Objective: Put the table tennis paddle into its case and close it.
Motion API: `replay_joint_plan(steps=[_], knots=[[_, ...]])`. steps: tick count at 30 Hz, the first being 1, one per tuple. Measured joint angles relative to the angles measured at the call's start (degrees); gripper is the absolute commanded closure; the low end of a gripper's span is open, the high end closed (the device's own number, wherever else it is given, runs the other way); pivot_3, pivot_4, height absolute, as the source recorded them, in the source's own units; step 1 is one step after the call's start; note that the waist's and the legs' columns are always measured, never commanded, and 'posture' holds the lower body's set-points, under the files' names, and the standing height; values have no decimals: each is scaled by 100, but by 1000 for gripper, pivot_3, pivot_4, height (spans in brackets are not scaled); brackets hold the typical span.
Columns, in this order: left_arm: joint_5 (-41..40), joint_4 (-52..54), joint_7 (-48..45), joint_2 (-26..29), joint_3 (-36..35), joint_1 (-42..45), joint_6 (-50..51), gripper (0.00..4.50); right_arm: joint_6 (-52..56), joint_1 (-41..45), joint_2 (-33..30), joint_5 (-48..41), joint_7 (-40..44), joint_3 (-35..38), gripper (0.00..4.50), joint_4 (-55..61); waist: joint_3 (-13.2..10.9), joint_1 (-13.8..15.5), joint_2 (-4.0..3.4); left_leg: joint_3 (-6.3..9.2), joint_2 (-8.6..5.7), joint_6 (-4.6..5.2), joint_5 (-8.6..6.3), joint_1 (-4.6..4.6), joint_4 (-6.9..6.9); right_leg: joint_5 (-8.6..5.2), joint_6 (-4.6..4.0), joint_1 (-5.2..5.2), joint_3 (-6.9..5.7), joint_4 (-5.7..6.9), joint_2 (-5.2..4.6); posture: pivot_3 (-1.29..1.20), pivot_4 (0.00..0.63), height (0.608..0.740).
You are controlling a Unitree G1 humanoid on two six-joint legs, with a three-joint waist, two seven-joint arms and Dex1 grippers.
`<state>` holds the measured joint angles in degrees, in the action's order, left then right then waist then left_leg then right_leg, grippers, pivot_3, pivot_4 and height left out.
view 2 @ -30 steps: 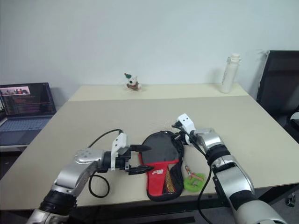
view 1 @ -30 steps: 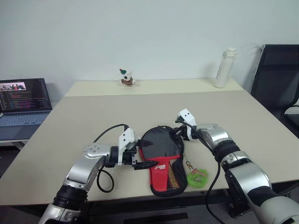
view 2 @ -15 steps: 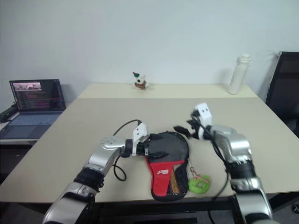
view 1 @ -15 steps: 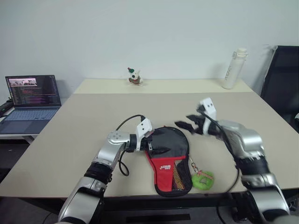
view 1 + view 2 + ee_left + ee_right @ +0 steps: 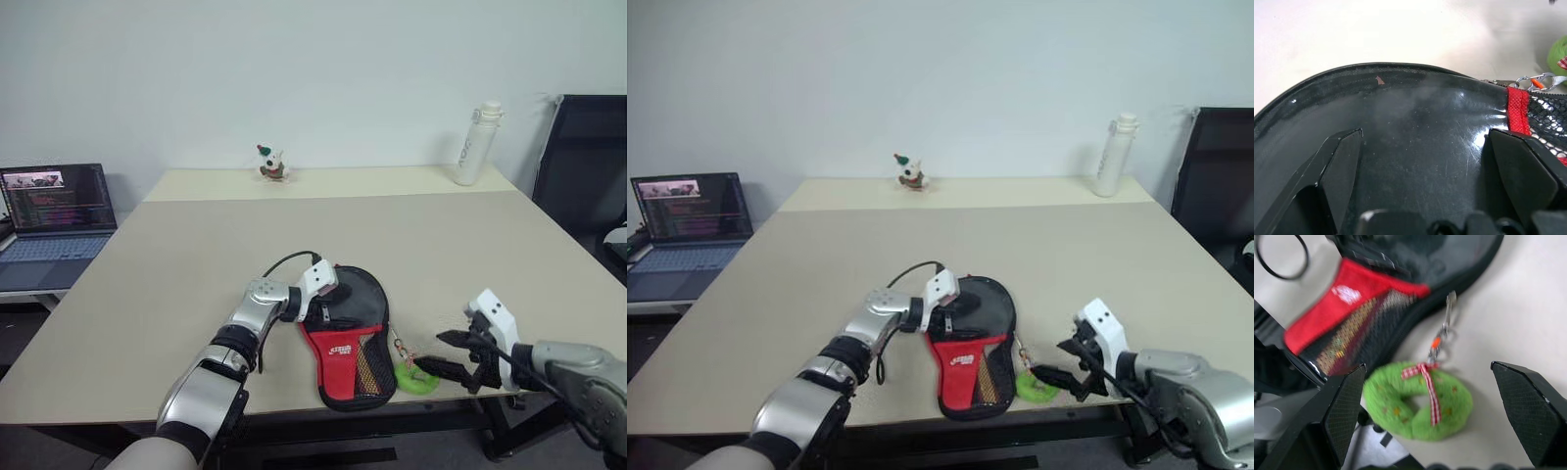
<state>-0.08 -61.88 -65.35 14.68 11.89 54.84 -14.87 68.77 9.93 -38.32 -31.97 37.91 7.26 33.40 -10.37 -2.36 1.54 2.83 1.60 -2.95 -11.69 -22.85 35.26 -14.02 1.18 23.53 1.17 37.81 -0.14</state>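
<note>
Fingers of my right gripper [image 5: 453, 354] spread wide, empty, at the worktop's [image 5: 196, 245] near edge beside the green ring [image 5: 415, 377], my left gripper [image 5: 326, 311] released, splayed over the case [image 5: 349, 328] lying near that edge, white bottle [image 5: 473, 142] at the far right corner.

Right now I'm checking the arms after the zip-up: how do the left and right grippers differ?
The left gripper sits over the black top of the case; the right gripper hangs apart from it, near the table's front edge, beside the green ring. The left gripper points across toward the right side; the right gripper points back toward the left. Both are open and hold nothing.
</note>
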Motion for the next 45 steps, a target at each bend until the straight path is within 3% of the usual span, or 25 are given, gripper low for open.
replay_joint_plan(steps=[7,10,19,22,31,37,45], knots=[[53,-184,-22,-40,-34,45,-198,0,-993,-219,-269,773,-169,-1035,19,-513,3,17,4,3,-1,0,0,0,0,0,0,-5,-4,-9,-1,0,150,740],[91,-200,-29,-43,-43,49,-215,0,-1264,-219,-366,891,-127,-1167,580,-611,6,12,9,4,-1,0,0,7,0,0,0,-13,-6,-9,-1,0,150,740],[138,-215,-114,-53,-47,48,-305,0,-1402,-200,-408,1008,17,-1213,3673,-722,8,16,11,7,0,0,0,7,1,0,0,-17,-8,-11,-1,0,150,740],[124,-217,-326,-63,-77,44,-275,0,-1322,-189,-496,945,115,-1215,4473,-665,8,20,11,7,-1,0,0,7,2,0,0,-16,-9,-11,-1,0,150,740],[70,-217,-802,-78,-132,37,-53,0,-1265,24,-1045,757,531,-1080,4473,-642,7,28,11,8,0,0,-1,0,-5,-1,0,-15,-12,-29,-1,0,150,740],[90,-173,-932,-108,-103,5,-102,0,-1531,-397,-1793,605,1130,-1068,4473,18,10,54,9,9,1,1,-2,-1,-9,-1,1,-19,-15,-43,-1,0,150,740],[92,-164,-897,-194,-104,-13,-36,0,-1861,-492,-1662,758,1140,-1541,4473,236,13,67,10,12,-2,0,-5,-2,-9,0,3,-33,-18,-67,-5,0,150,740]])
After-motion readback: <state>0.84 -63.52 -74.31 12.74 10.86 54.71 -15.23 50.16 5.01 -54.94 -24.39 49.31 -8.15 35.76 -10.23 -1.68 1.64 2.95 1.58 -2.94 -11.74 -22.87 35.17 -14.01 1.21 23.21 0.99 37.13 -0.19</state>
